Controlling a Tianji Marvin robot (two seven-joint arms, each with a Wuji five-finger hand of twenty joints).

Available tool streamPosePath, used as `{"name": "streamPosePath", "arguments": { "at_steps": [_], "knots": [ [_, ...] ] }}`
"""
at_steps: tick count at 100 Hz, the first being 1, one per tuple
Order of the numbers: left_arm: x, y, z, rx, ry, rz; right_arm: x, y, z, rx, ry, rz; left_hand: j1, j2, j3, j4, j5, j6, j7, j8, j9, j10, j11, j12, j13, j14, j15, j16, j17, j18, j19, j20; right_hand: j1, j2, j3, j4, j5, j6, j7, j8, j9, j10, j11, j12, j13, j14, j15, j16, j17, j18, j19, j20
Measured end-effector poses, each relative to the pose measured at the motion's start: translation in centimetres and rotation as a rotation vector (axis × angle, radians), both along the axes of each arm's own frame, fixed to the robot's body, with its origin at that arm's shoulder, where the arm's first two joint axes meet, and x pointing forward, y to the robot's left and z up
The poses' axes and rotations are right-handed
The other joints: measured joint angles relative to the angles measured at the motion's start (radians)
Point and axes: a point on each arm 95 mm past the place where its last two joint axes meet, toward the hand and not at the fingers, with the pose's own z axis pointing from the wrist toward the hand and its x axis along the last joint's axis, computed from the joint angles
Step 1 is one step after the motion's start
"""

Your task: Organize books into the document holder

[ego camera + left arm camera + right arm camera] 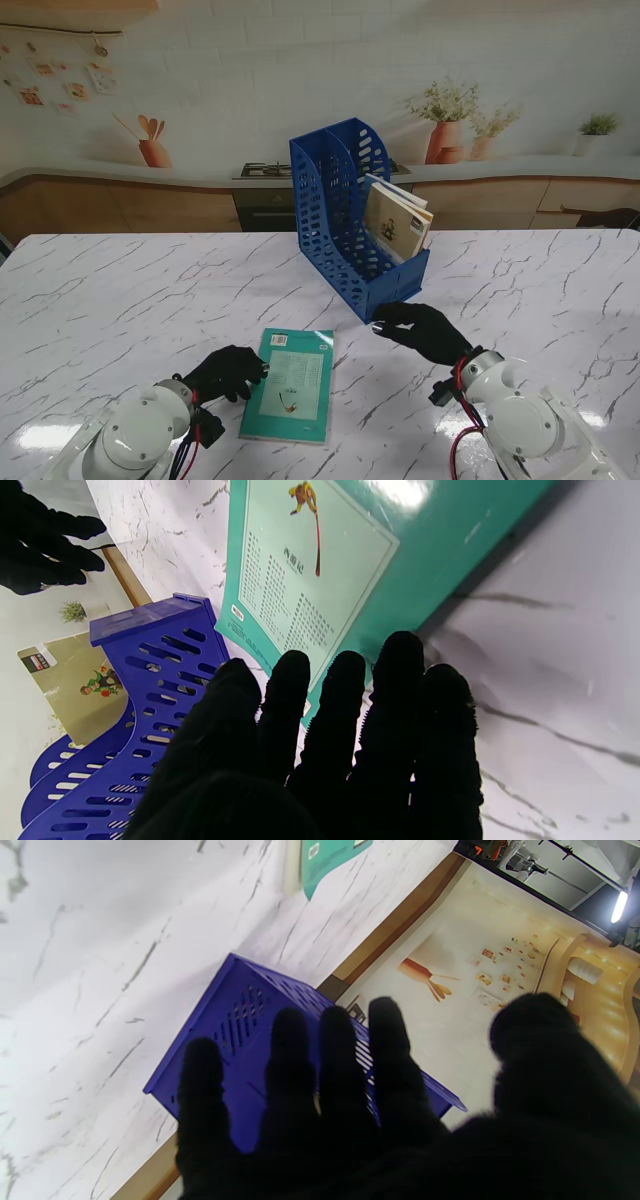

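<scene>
A teal book lies flat on the marble table, cover up, near me. The left wrist view shows the book close under the fingers. My left hand rests at the book's left edge, fingers extended and holding nothing. A blue document holder stands upright farther from me, with a beige book leaning in its right slot. My right hand hovers open just in front of the holder's near end, fingers spread. In the right wrist view the holder shows beyond the fingers.
A kitchen backdrop wall stands behind the table's far edge. Bare marble lies to the left of the holder and to the right of my right hand.
</scene>
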Motion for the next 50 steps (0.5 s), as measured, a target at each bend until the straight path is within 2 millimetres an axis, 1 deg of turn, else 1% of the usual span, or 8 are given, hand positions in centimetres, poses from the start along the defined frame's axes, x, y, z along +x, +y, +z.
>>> {"name": "streamPosePath", "arguments": {
  "at_steps": [3, 4, 10, 23, 36, 43, 45, 50],
  "knots": [
    [-0.1, -0.2, -0.1, -0.007, 0.006, 0.0, 0.0, 0.0, -0.1, 0.0, 0.005, 0.005, 0.014, 0.0, 0.0, 0.0, 0.008, 0.001, 0.01, -0.001, 0.019, 0.004, 0.003, 0.0, 0.021, 0.0, 0.007, -0.005, 0.024, 0.006, 0.007, 0.0, 0.0, 0.0, 0.0, 0.0, 0.0, 0.0, 0.0, 0.0, 0.0, 0.0, 0.0, 0.0, 0.0, 0.0, 0.0, 0.0, 0.0, 0.0, 0.0, 0.0],
    [-0.1, -0.3, -0.1, -0.01, 0.009, 0.0, 0.0, 0.0, -0.1, 0.0, 0.006, 0.007, 0.014, 0.0, 0.0, 0.0, 0.024, 0.002, 0.014, -0.002, 0.027, 0.005, 0.006, 0.0, 0.032, 0.0, 0.008, -0.007, 0.036, 0.008, 0.01, 0.0, 0.0, 0.0, 0.0, 0.0, 0.0, 0.0, 0.0, 0.0, 0.0, 0.0, 0.0, 0.0, 0.0, 0.0, 0.0, 0.0, 0.0, 0.0, 0.0, 0.0],
    [-0.3, -0.8, -0.2, -0.04, 0.022, 0.0, 0.0, 0.0, -0.3, -0.004, 0.017, 0.024, 0.015, -0.001, 0.0, 0.0, 0.025, 0.002, 0.023, -0.002, 0.043, 0.008, 0.013, 0.0, 0.036, 0.0, 0.008, -0.012, 0.058, 0.01, 0.018, 0.0, 0.0, 0.0, 0.0, 0.0, 0.0, 0.0, 0.0, 0.0, 0.0, 0.0, 0.0, 0.0, 0.0, 0.0, 0.0, 0.0, 0.0, 0.0, 0.0, 0.0],
    [-0.5, -1.6, -0.3, -0.057, 0.024, -0.027, -0.1, -0.1, -1.0, -0.014, 0.041, 0.058, 0.025, -0.001, -0.008, 0.0, 0.025, 0.002, 0.036, -0.002, 0.042, 0.009, 0.013, 0.0, 0.045, 0.001, 0.009, -0.016, 0.07, 0.01, 0.026, -0.001, 0.0, 0.0, 0.0, 0.0, 0.0, 0.0, 0.0, 0.0, 0.0, 0.0, 0.0, 0.0, 0.0, 0.0, 0.0, 0.0, 0.0, 0.0, 0.0, 0.0],
    [-0.2, -2.2, -0.3, -0.075, 0.008, -0.057, -0.1, -0.2, -1.5, -0.012, 0.057, 0.065, 0.045, -0.002, -0.025, 0.0, 0.025, 0.003, 0.046, -0.002, 0.042, 0.01, 0.013, 0.0, 0.046, 0.001, 0.017, -0.016, 0.079, 0.011, 0.038, -0.002, 0.0, 0.0, 0.0, 0.0, 0.0, 0.001, 0.0, 0.0, -0.002, 0.0, 0.0, 0.0, 0.0, 0.0, 0.0, 0.0, 0.0, 0.0, 0.0, 0.0],
    [0.0, -2.5, -0.2, -0.092, 0.006, -0.072, -0.1, -0.1, -1.8, -0.011, 0.064, 0.073, 0.045, -0.002, -0.025, 0.0, 0.044, 0.003, 0.055, -0.002, 0.054, 0.011, 0.023, 0.0, 0.072, 0.001, 0.041, -0.016, 0.099, 0.012, 0.057, -0.002, 0.002, 0.0, 0.0, 0.0, 0.0, 0.001, 0.0, 0.0, -0.002, 0.0, 0.0, 0.0, 0.0, 0.0, 0.0, 0.0, 0.007, 0.0, 0.0, 0.0],
    [0.0, -2.6, -0.2, -0.097, 0.007, -0.077, -0.1, -0.1, -1.8, -0.01, 0.067, 0.076, 0.045, -0.002, -0.025, 0.0, 0.042, 0.003, 0.06, -0.002, 0.076, 0.012, 0.028, 0.0, 0.086, 0.001, 0.041, -0.016, 0.11, 0.012, 0.064, -0.002, 0.012, 0.001, 0.0, 0.0, 0.0, 0.001, 0.0, 0.0, -0.002, 0.0, 0.0, 0.0, 0.0, 0.0, 0.0, 0.0, 0.007, 0.0, 0.0, 0.0],
    [0.0, -2.9, -0.2, -0.114, 0.011, -0.088, -0.2, 0.0, -2.0, -0.006, 0.074, 0.086, 0.045, -0.002, -0.032, 0.0, 0.051, 0.003, 0.062, -0.002, 0.066, 0.012, 0.028, 0.0, 0.092, 0.001, 0.049, -0.016, 0.12, 0.014, 0.068, -0.002, 0.013, 0.001, 0.0, 0.0, 0.0, 0.002, 0.0, 0.0, -0.002, 0.0, 0.005, 0.0, 0.0, 0.0, 0.0, 0.0, 0.008, 0.0, 0.002, 0.0]
  ]
}}
